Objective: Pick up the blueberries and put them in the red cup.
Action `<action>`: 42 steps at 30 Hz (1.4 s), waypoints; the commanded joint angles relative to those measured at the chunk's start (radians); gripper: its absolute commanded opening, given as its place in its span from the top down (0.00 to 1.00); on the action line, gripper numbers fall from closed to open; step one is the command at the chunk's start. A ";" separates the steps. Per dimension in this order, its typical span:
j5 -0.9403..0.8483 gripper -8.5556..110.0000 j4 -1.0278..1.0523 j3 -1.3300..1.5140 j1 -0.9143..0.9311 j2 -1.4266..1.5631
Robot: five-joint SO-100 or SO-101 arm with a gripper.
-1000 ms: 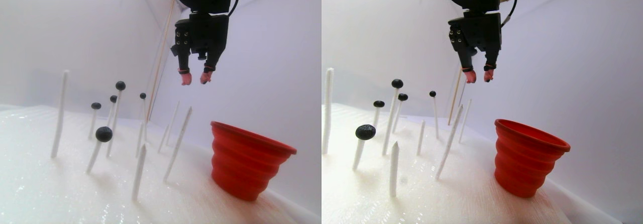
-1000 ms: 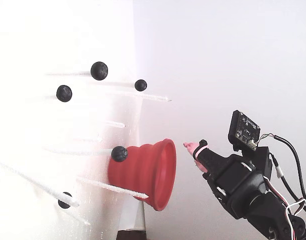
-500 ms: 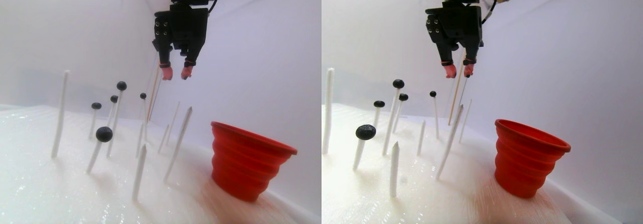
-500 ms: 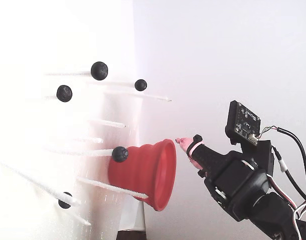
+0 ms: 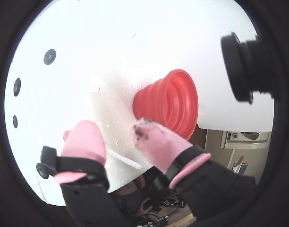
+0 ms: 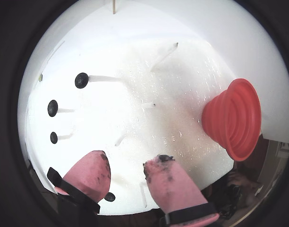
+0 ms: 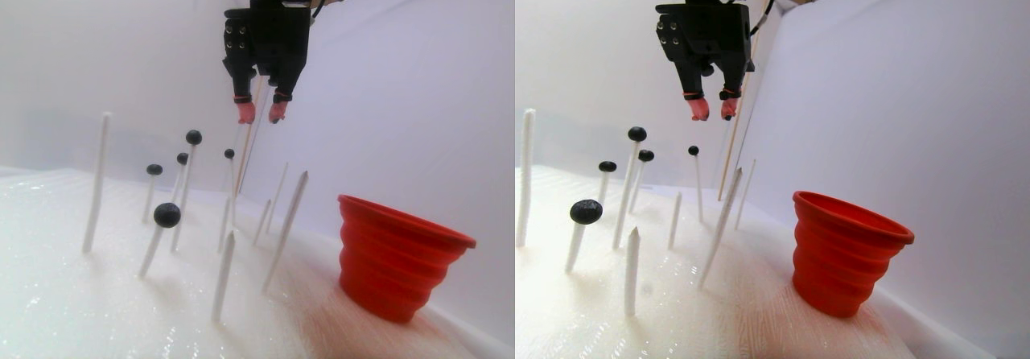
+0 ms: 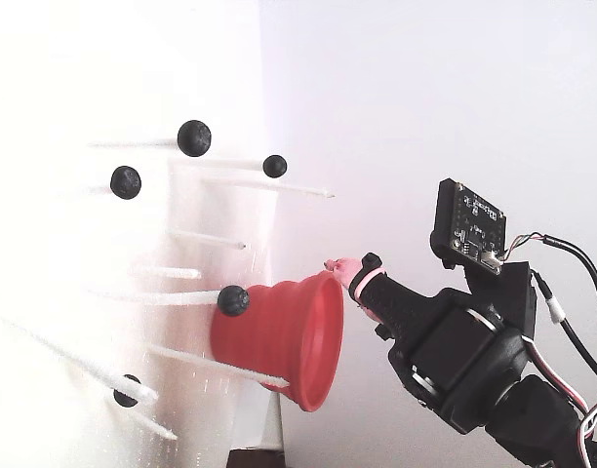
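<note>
- A wrist view: the claw (image 6: 128, 171) is apart and empty; blueberries (image 6: 81, 80) sit on sticks (image 6: 103, 78), red cup (image 6: 233, 118) at right.
- Stereo pair: claw high above berries; descending could knock sticks.
- Fixed view: the claw is near the cup's rim; a swing might tip it.

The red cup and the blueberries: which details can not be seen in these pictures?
- Red cup: its inner bottom is hidden by its own wall in the stereo pair.
- Blueberries: one is partly covered by a pink fingertip in a wrist view.
- Gripper: the arm above is cut off by the stereo pair's top edge.
</note>
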 commanded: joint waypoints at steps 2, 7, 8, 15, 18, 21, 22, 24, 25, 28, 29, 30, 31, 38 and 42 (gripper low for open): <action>-0.009 0.81 -0.028 -0.006 -0.003 0.086; -0.021 0.81 -0.055 -0.005 -0.020 0.060; -0.021 0.81 -0.063 -0.005 -0.021 0.054; -0.026 0.81 -0.110 -0.023 -0.037 0.002; -0.029 0.81 -0.135 -0.032 -0.043 -0.023; -0.031 0.81 -0.152 -0.044 -0.046 -0.046; -0.031 0.81 -0.156 -0.049 -0.046 -0.054; -0.029 0.80 -0.167 -0.058 -0.048 -0.069; -0.029 0.80 -0.175 -0.060 -0.048 -0.077; -0.025 0.80 -0.196 -0.066 -0.052 -0.098; -0.023 0.80 -0.202 -0.069 -0.055 -0.106; -0.021 0.80 -0.209 -0.074 -0.057 -0.115; -0.020 0.80 -0.215 -0.081 -0.060 -0.127; -0.012 0.80 -0.250 -0.126 -0.072 -0.181; -0.008 0.79 -0.272 -0.150 -0.077 -0.215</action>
